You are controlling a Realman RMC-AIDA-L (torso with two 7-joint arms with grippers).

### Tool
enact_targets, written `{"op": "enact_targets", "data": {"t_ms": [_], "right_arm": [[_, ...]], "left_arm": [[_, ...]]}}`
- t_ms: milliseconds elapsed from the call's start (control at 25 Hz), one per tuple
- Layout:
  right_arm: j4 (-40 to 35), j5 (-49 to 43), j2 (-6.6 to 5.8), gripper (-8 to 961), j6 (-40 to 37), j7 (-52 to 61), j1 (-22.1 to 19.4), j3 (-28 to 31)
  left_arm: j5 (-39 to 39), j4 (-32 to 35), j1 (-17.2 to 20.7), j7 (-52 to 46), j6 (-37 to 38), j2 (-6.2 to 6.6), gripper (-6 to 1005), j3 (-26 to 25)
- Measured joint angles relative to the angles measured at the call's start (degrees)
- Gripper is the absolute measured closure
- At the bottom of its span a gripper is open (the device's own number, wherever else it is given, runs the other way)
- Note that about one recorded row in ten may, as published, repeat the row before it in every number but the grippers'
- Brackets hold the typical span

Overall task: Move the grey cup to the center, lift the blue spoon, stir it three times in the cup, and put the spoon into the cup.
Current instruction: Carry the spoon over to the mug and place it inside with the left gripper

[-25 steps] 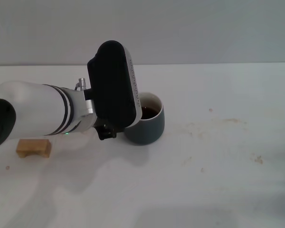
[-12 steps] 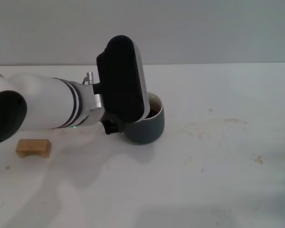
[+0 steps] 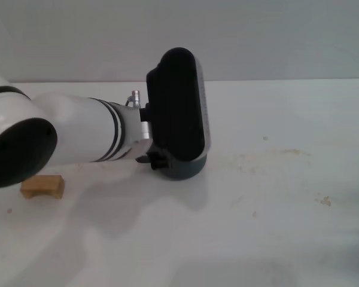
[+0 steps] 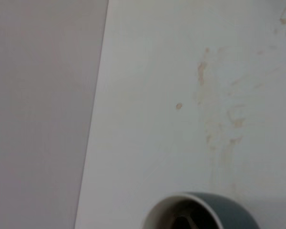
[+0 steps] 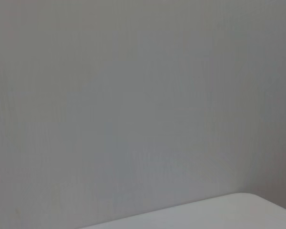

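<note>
Since a second ago the left arm has swung rightward, so its black wrist housing now hides nearly all of the grey cup [image 3: 188, 169], which stands on the white tabletop [image 3: 275, 215] near the middle. Whether the left jaws are wide or narrow cannot be told. A tan block [image 3: 42, 186] lies well apart to the left.

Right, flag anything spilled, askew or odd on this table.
Brownish stains and crumbs streak the white table on the robot's right of the upright dark slate-grey ceramic cup. No fresh spill shows.
</note>
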Motion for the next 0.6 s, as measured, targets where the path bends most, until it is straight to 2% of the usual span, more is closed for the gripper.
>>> {"op": "enact_targets", "data": {"t_ms": [280, 600], "right_arm": [[-0.1, 0.0, 0.03, 954, 0.0, 0.0, 0.0, 0.0], [-0.1, 0.0, 0.03, 954, -0.1, 0.0, 0.0, 0.0]], "left_arm": [[0.2, -2.2, 1.0, -0.2, -0.7, -0.07, 821, 1.7], [0.7, -3.4, 3.2, -0.3, -2.0, 0.18, 822, 0.9]]}}
